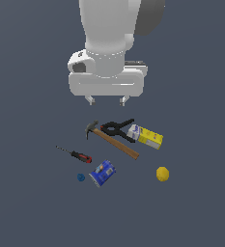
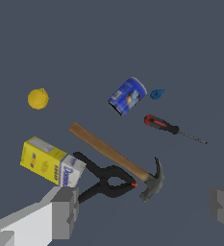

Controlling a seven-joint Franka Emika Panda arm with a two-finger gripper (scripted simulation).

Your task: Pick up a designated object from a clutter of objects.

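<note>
While gripper hangs open, lemon apart frm clutter

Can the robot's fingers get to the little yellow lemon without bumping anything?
Probably yes. The lemon sits apart from the other things, with bare floor all around it. The open gripper hangs above the hammer and clamp, holding nothing, so nothing seems to block its way.

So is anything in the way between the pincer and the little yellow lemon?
Nothing visible blocks it. The lemon sits alone, apart from the box and hammer. The open pincer hangs above the clamp.
</note>
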